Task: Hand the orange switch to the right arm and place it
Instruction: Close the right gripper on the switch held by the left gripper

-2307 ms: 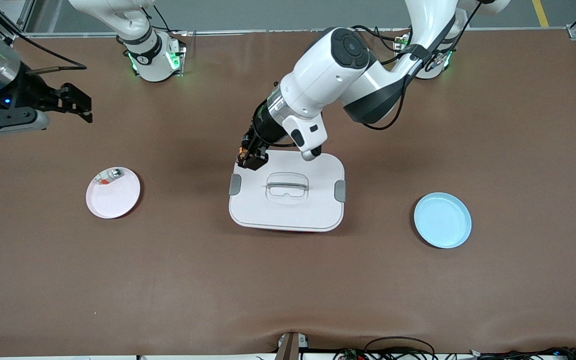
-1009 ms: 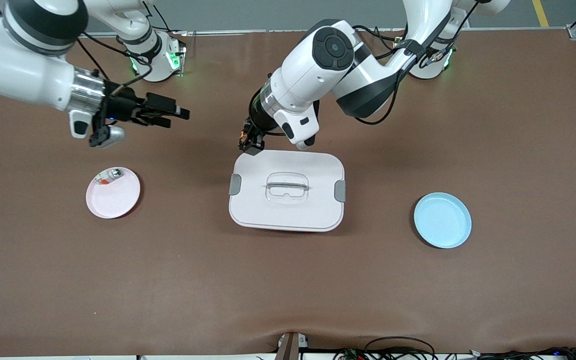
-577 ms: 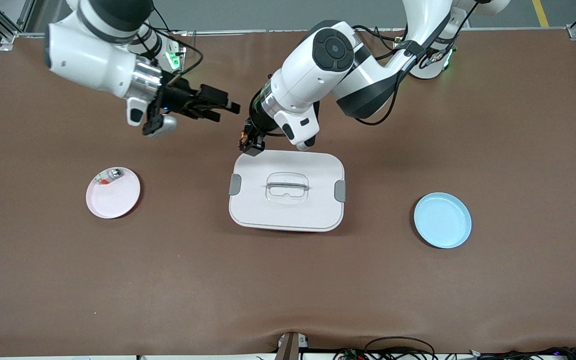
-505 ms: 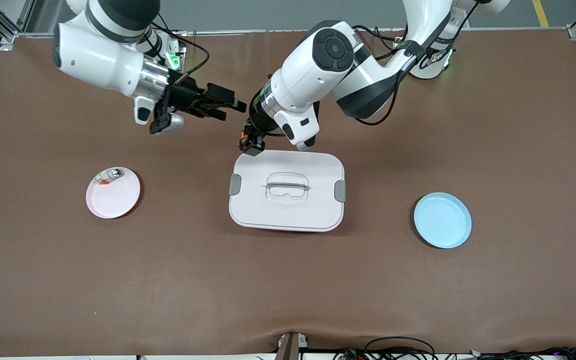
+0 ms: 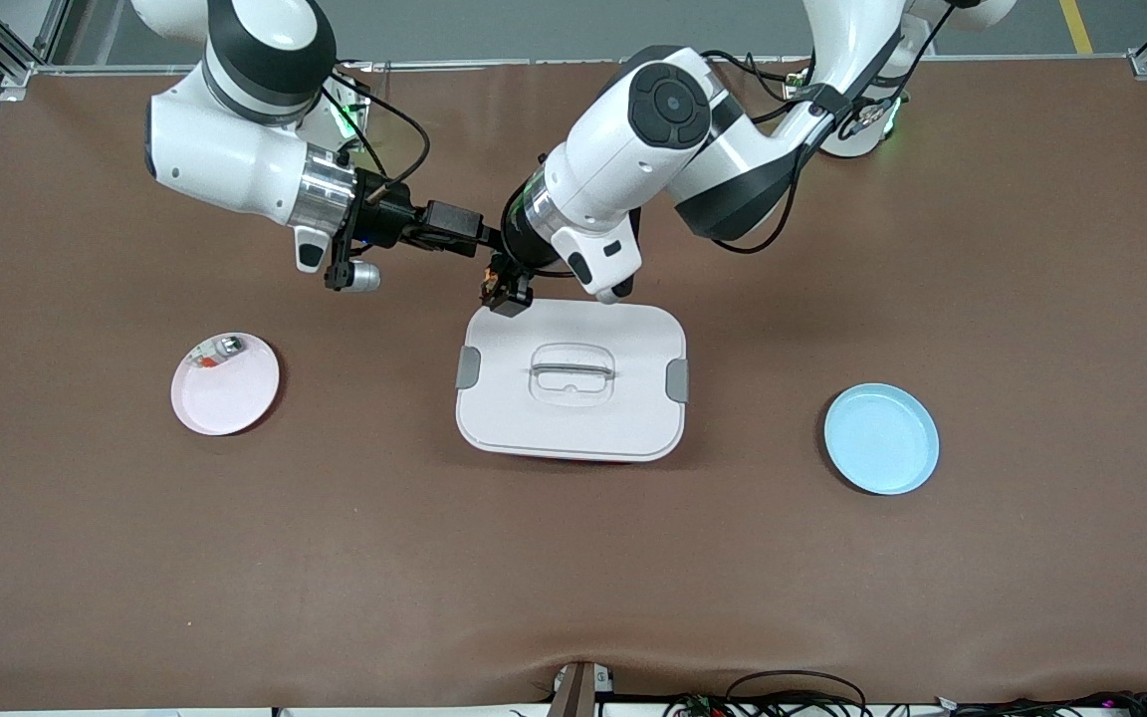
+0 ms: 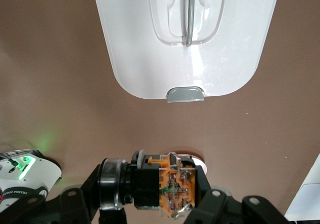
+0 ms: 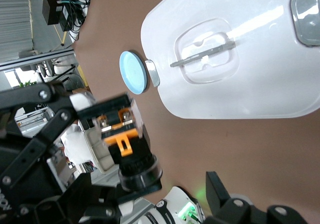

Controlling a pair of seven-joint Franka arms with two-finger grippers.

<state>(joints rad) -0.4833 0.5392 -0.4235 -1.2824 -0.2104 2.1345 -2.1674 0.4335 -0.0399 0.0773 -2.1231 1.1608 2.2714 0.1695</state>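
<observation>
The orange switch [image 5: 489, 280], a black block with an orange middle and a round black end, is held by my left gripper [image 5: 506, 292], which is shut on it above the corner of the white box. The left wrist view shows the switch [image 6: 170, 186] clamped between the fingers [image 6: 222, 204]. My right gripper [image 5: 469, 237] is open and has come up beside the switch. In the right wrist view the switch [image 7: 124, 144] has its round end between my right gripper's [image 7: 160, 204] spread fingers [image 7: 225, 196], not clamped.
A white lidded box [image 5: 573, 423] with grey latches sits mid-table. A pink plate [image 5: 230, 398] holding a small silvery piece [image 5: 225, 346] lies toward the right arm's end. A light blue plate [image 5: 880, 438] lies toward the left arm's end.
My right arm swung in from its end of the table and brought its open gripper up to the switch. My left gripper shifted slightly and then held still with the switch.
</observation>
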